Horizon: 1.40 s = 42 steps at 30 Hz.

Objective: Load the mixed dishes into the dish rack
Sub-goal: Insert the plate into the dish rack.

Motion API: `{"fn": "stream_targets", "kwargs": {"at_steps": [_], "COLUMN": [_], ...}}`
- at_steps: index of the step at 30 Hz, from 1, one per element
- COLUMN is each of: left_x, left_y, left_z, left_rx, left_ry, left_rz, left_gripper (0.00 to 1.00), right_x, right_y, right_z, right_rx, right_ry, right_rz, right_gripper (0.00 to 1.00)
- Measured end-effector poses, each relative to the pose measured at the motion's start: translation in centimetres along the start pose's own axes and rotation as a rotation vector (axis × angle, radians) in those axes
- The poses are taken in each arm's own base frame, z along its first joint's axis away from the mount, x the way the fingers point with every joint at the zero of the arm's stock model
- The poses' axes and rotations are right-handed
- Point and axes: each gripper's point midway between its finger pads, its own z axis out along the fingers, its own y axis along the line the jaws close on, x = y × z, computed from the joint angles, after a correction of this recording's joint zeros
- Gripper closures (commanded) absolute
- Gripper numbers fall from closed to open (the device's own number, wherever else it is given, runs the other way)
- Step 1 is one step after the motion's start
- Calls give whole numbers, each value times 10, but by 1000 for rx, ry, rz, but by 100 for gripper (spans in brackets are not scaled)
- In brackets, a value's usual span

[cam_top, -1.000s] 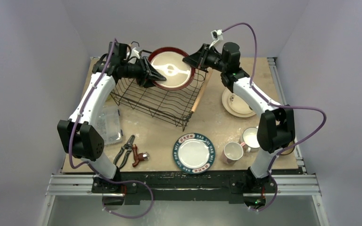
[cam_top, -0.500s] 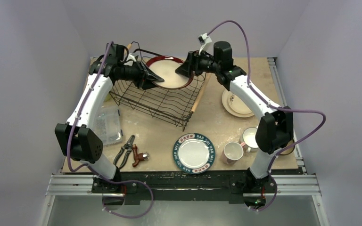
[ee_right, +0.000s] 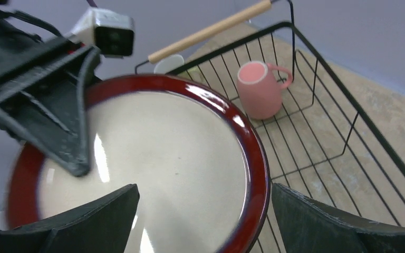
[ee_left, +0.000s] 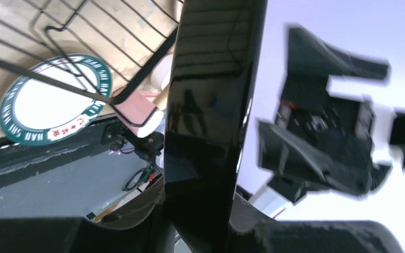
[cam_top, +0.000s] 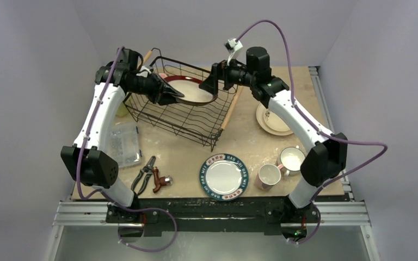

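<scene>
From above, the left gripper (cam_top: 173, 96) is pinching the left edge of the red plate (cam_top: 195, 91) and holding it tight. The plate is hanging tilted over the far end of the dish rack (cam_top: 179, 117). The right gripper (cam_top: 212, 87) is waiting at the plate's right edge with its fingers spread wide, gripping nothing. The rack is sitting on the far left part of the table (cam_top: 245, 136). A cream plate (cam_top: 272, 120) is lying to the right of the rack. Nearer the arms, a green-rimmed plate (cam_top: 224, 176), a mug (cam_top: 269, 175) and a second mug (cam_top: 290, 158) are waiting on the table. A clear box (cam_top: 122, 144) and pliers (cam_top: 146, 174) are lying on the left side.

In the left wrist view, the red plate is showing as a dark shiny band running from top to bottom. The left gripper's fingers are squeezing it at the bottom of the picture. The right gripper is looking blurry on the right. The green-rimmed plate is showing through the rack wires.

In the right wrist view, the red plate is filling the middle, cream inside with a red rim. The right gripper's two fingers are standing far apart at the bottom. The left gripper is clamping the plate's far left edge. A pink mug (ee_right: 261, 89) is standing upside down inside the rack, below a wooden handle (ee_right: 211, 29).
</scene>
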Motion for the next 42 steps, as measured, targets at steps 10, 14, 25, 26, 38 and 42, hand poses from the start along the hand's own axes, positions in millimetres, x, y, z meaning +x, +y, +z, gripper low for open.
{"fn": "stream_targets", "kwargs": {"at_steps": [10,14,25,26,38,42], "left_x": [-10,-12,-7,-6,1,8], "left_y": [34,32,28,28,23,24], "left_z": [-16,-21,-28,-28,-33,-37], "left_rx": [-150,-168,-197,-197,-179,-172], "left_ry": [-71,-72,-36,-33,-29,-35], "left_rz": [-199,-229,-295,-298,-317,-324], "left_gripper": [100,100,100,100,100,100], "right_x": [-69,-55,28,28,43,38], "right_y": [49,65,140,140,126,118], "right_z": [-52,-50,-20,-18,21,24], "right_rx": [19,-10,-266,-267,-205,-150], "right_ry": [-189,-130,-11,-17,13,6], "right_rz": [-207,-384,-877,-898,-996,-988], "right_gripper": [1,8,16,19,51,73]}}
